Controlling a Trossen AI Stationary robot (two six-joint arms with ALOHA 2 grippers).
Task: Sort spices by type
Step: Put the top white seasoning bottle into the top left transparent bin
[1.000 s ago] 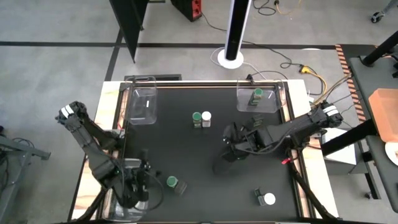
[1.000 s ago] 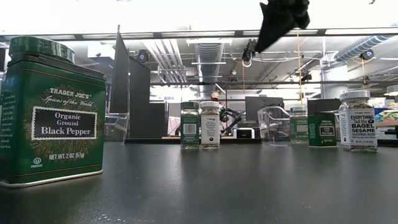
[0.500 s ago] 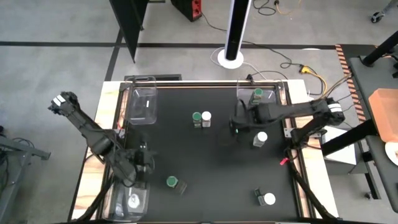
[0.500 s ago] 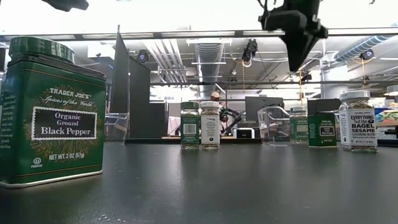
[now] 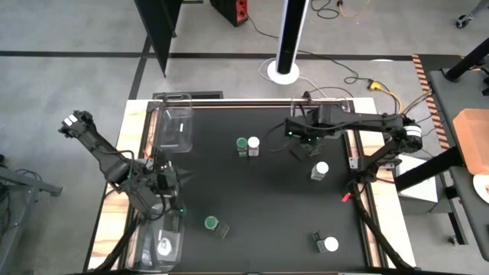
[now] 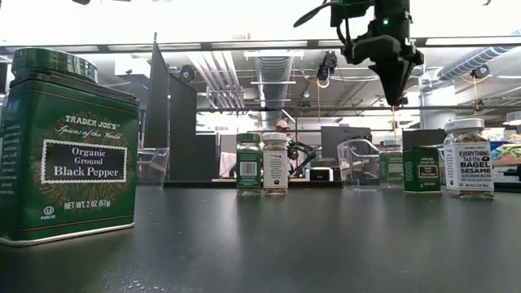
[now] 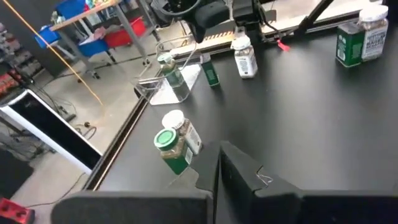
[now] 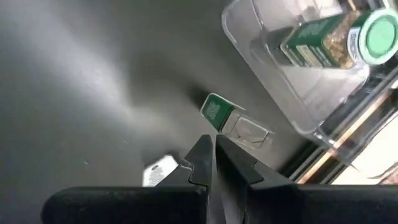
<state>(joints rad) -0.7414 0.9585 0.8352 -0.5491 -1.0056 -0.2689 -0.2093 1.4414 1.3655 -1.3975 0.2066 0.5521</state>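
Counting the spices from above: I get four white lids and three round green ones. A green-lid jar [image 5: 241, 145] and a white-lid jar [image 5: 254, 143] stand touching in the middle of the table. Another white-lid jar [image 5: 321, 169] stands alone toward the right side. At the near right corner the bagel jar [image 5: 330, 244] sits just beside a small green tin [image 5: 317, 241]. The pepper tin [image 5: 211, 224] is near the front left. One more white lid [image 5: 164, 246] shows inside the near left tray [image 5: 150, 243]. The last green-lid jar [image 8: 336, 37] stands upright in the far right tray [image 8: 261, 50]; from above the arm covers most of it.

There are three clear trays in all, counting the far left tray [image 5: 174, 126], which looks bare.

Readable stuff, from table level: the pepper tin says "Trader Joe's Spices of the World, Organic Ground Black Pepper, NET WT. 2 OZ (57g)". The bagel jar reads "Everything but the Bagel Sesame". The middle pair's labels are too small to read.

Also a little green tin [image 8: 231, 119] is standing on the table just outside the far right tray, and I can't tell what it is.

The right gripper [image 5: 294, 131] hangs high over that spot, fingers pressed together, holding nothing. The left gripper [image 5: 170, 189] is also pinched closed and empty, above the left side between the two left trays.
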